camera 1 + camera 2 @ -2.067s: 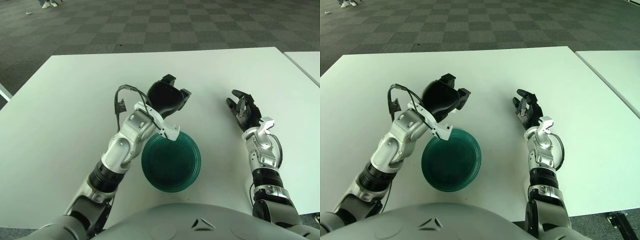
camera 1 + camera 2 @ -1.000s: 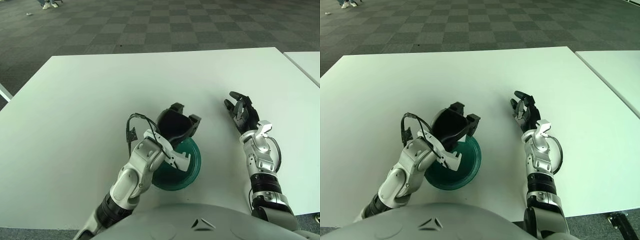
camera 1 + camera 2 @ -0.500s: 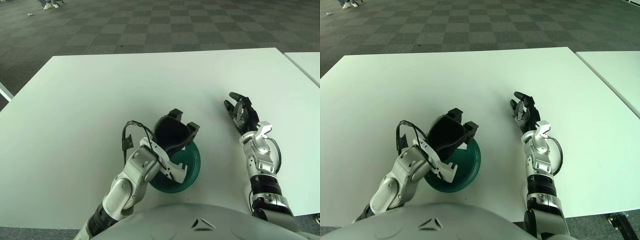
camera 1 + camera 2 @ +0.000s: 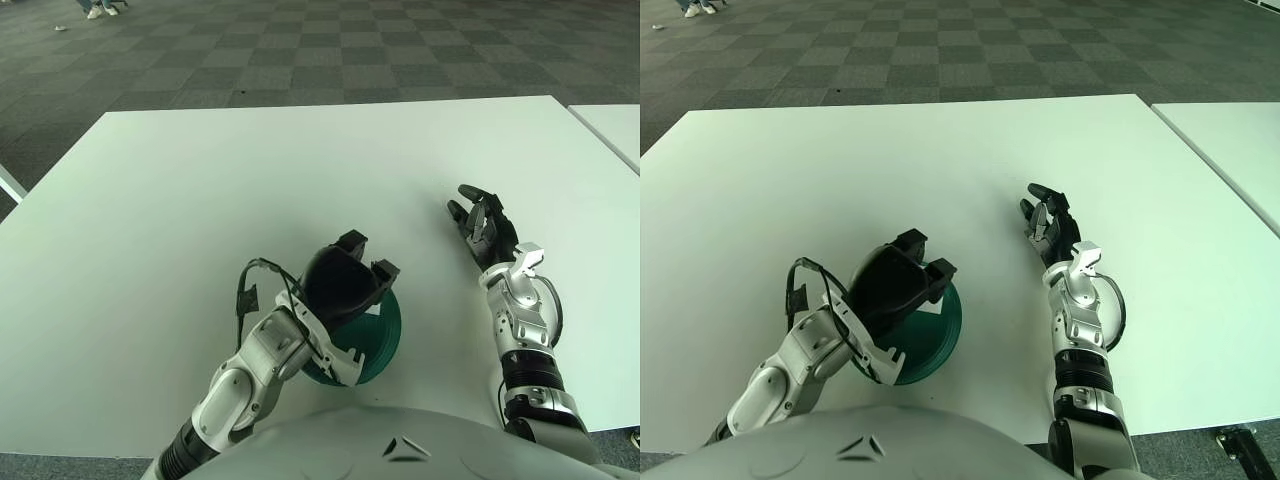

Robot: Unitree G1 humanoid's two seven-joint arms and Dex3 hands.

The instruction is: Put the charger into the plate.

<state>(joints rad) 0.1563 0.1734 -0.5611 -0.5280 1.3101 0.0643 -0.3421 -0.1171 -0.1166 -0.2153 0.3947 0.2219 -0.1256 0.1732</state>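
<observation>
White bench point(image 4: 200, 180) carries a dark green plate point(image 4: 385, 335) near the robot; the left hand point(image 4: 345, 285) hovers over it, fingers curled, a white charger partly visible under them. The right hand point(image 4: 485, 225) shows to the plate's right, fingers loosely spread, holding nothing. A charger is probably light, rigid and smooth: grip its flat sides.

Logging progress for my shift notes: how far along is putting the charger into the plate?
Done: the left robot hand is over the round green plate on the white table. In hand: the charger, partly showing. Left: opening the hand and withdrawing. The right robot hand shows right of the plate.
</observation>
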